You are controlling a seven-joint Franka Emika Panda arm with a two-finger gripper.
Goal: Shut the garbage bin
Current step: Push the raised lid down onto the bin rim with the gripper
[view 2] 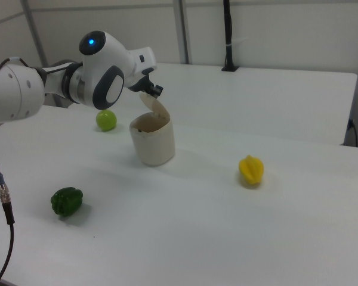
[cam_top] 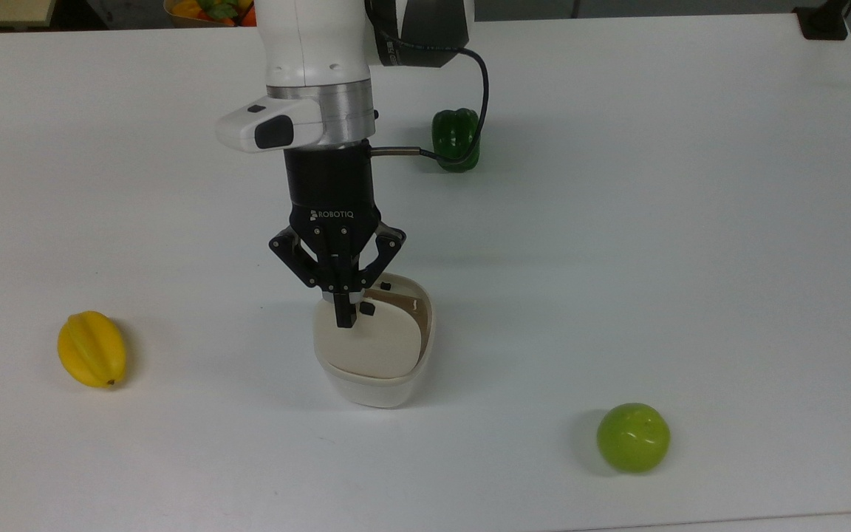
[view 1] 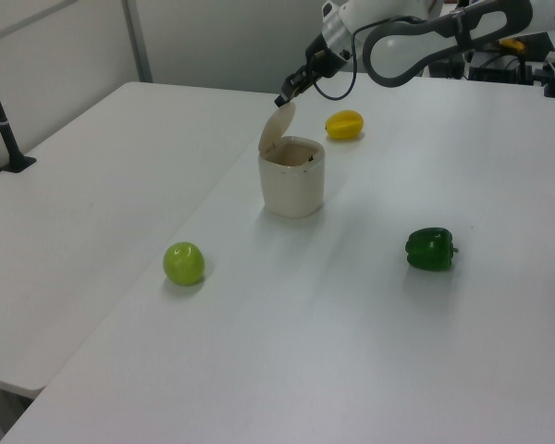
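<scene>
White table (cam_top: 691, 222), fruits scattered. Garbage bin (cam_top: 374, 369) mid-table, lid (view 1: 277, 127) raised, tilted, not closed. Pincer (cam_top: 344, 319) fingers pressed together, empty, tip at lid's top edge. Push-down remains.

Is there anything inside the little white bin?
The garbage bin looks empty near its brown rim. Its lid is half raised, and it and the gripper cover most of the inside, so the bottom stays hidden.

top view: garbage bin (cam_top: 374, 384) at table (cam_top: 691, 222) centre | gripper (cam_top: 343, 319) on its lid (cam_top: 370, 343) | star fruit (cam_top: 91, 349) left | apple (cam_top: 632, 437) lower right | pepper (cam_top: 456, 140) behind, upper right
</scene>
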